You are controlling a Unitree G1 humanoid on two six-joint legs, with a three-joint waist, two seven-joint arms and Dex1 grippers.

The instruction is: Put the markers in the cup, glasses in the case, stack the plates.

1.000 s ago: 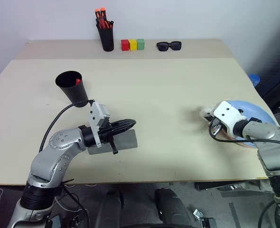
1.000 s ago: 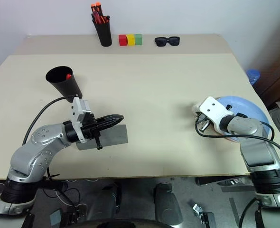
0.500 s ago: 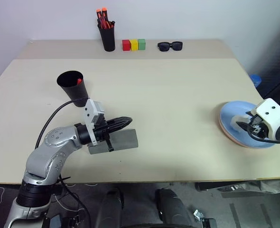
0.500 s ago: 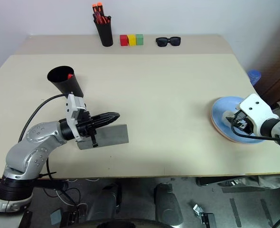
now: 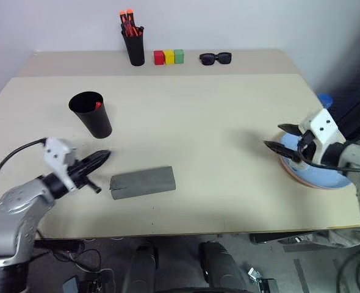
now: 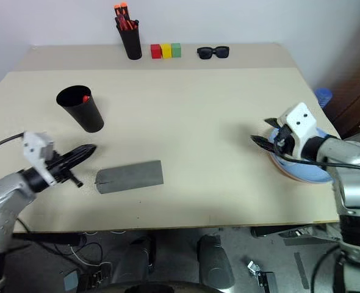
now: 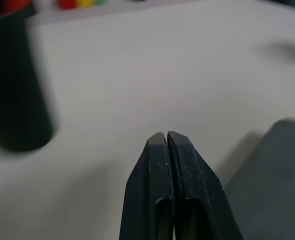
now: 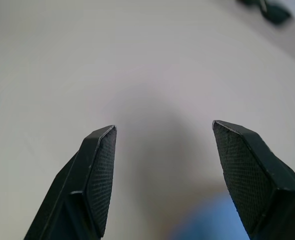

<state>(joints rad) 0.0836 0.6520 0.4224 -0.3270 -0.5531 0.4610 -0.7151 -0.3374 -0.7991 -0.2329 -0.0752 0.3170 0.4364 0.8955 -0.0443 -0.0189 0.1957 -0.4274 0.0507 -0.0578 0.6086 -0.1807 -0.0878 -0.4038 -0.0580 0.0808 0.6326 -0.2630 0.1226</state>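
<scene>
At the table's eight o'clock edge the left gripper (image 5: 104,155) hangs with fingers pressed together, empty. Just beside it toward three o'clock lies the closed gray case (image 5: 142,182); at twelve o'clock from it stands the cup (image 5: 91,114), a red marker (image 5: 99,105) inside. Over at three o'clock the right gripper (image 5: 279,138) spreads wide, empty, above the stacked plates (image 5: 317,177), blue over pink.

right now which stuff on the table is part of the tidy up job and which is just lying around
Part of the job:
- matte-black tapered cup, a red marker tip showing inside
- closed gray felt-like rectangular case
- light blue round plate stacked on a pink plate, whose edge just shows

Just lying about:
- narrow black pen holder with orange-capped markers
- red, yellow and green blocks
- chunky black sunglasses
</scene>
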